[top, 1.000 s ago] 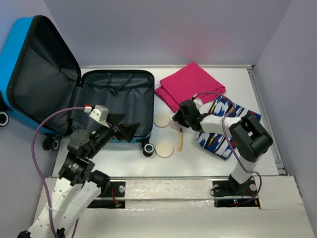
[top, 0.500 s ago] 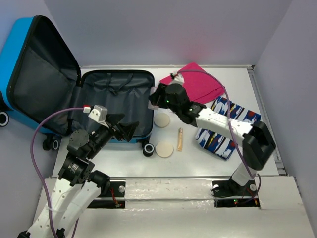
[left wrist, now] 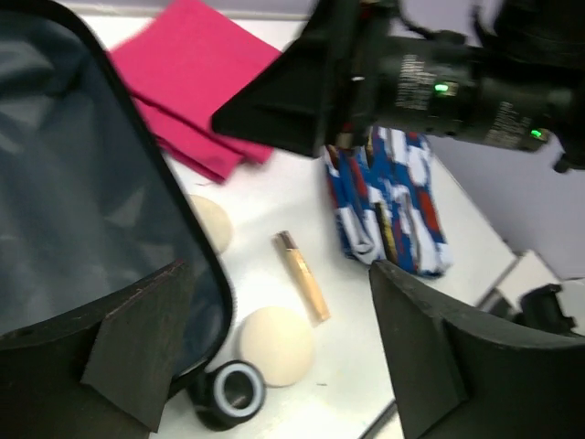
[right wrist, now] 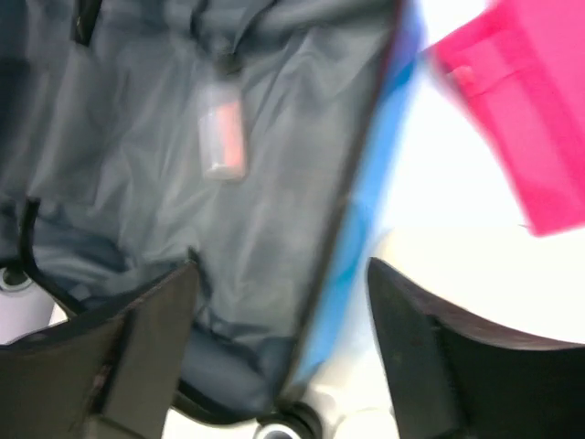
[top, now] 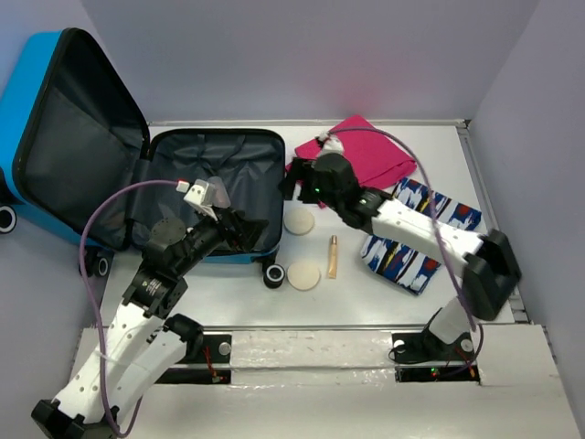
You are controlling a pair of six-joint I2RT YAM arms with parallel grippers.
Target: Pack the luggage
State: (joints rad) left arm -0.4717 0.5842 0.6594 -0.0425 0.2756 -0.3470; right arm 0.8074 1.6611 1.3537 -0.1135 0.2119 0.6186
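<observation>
The luggage (top: 215, 187) lies open at the left, its bright blue lid (top: 64, 137) standing up and its dark grey lining showing. My right gripper (top: 294, 180) is open and empty, hovering over the luggage's right rim; its wrist view shows the grey lining (right wrist: 164, 119) and blue edge (right wrist: 366, 238) between its fingers (right wrist: 288, 352). My left gripper (top: 245, 230) is open and empty over the luggage's near right corner. Its wrist view (left wrist: 283, 352) looks past the lining (left wrist: 73, 210) to a cream disc (left wrist: 274, 343).
On the table right of the luggage lie a folded pink cloth (top: 352, 155), a blue patterned cloth (top: 416, 233), two cream discs (top: 299, 220) (top: 303, 274) and a tan tube (top: 333, 256). A black wheel (top: 272, 274) juts out. A small pale-pink item (right wrist: 222, 137) lies on the lining.
My right gripper has swung left from beside the tan tube to over the luggage's right rim. My left arm has shifted only slightly over the luggage's near corner.
</observation>
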